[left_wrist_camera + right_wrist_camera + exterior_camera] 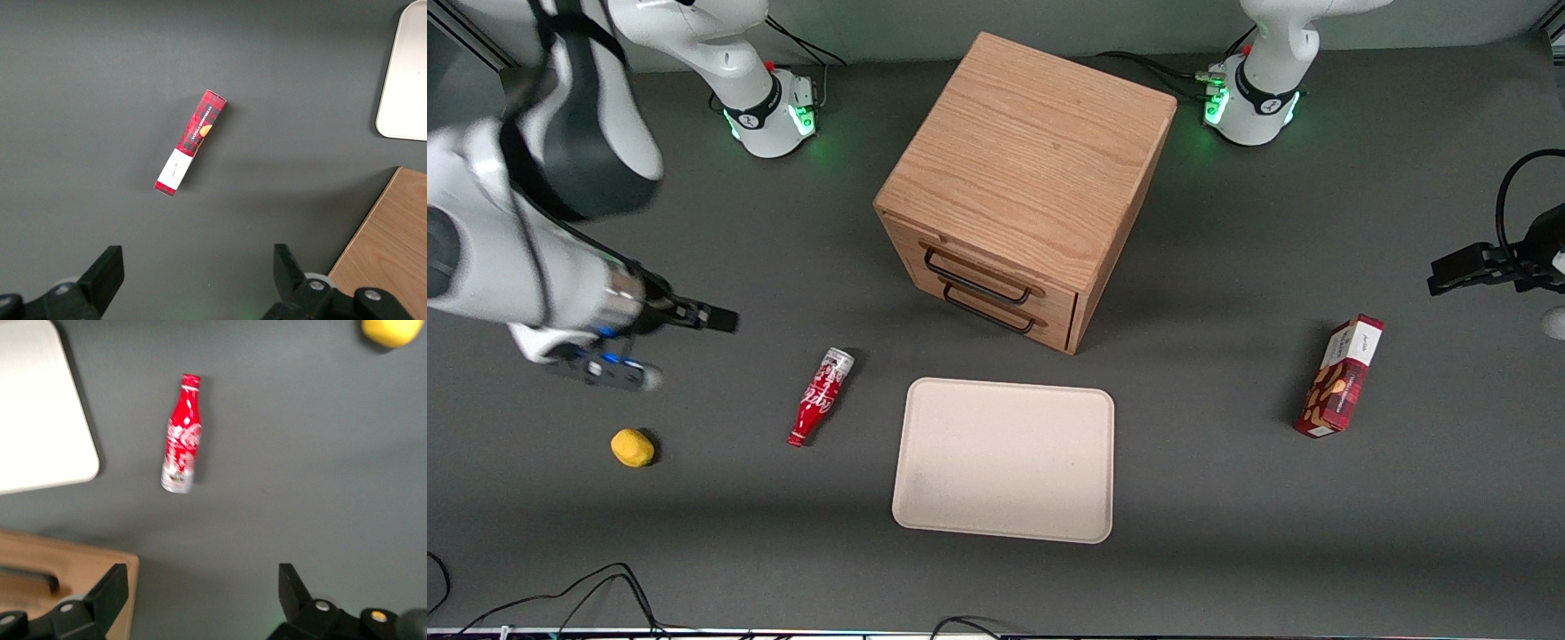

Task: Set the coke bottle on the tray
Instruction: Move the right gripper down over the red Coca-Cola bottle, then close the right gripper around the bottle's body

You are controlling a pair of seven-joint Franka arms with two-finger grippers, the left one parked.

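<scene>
Red and silver against the dark grey table (1227, 551): that is my coke bottle (820, 396), lying flat on its side, untouched. On a clock face laid over the front view, its long axis runs from about 1 o'clock, where the silver base sits, to about 7 o'clock, where the red cap points toward the front camera. It lies just beside the cream tray (925, 498), apart from its rim, toward the working arm's end of the table.

My gripper (710, 317) hangs above the table with its fingers spread and nothing between them; the right wrist view shows both fingers (107, 593) wide apart with bare table in the gap. Taking the gripper as the centre of that same front-view clock, the bottle lies at roughly 4 o'clock, near but not under it. In the right wrist view the bottle (181, 447) sits clear ahead of the fingers.

I judge the coming move hinges on that offset and the slanted axis: I would carry the gripper over the bottle's middle and turn the wrist so the fingers close across the narrow body, not along it.

A yellow lemon-like fruit (632, 447) rests at about 8 o'clock from the bottle, well apart. The wooden drawer cabinet (1032, 178) stands at 12 o'clock from the tray.
</scene>
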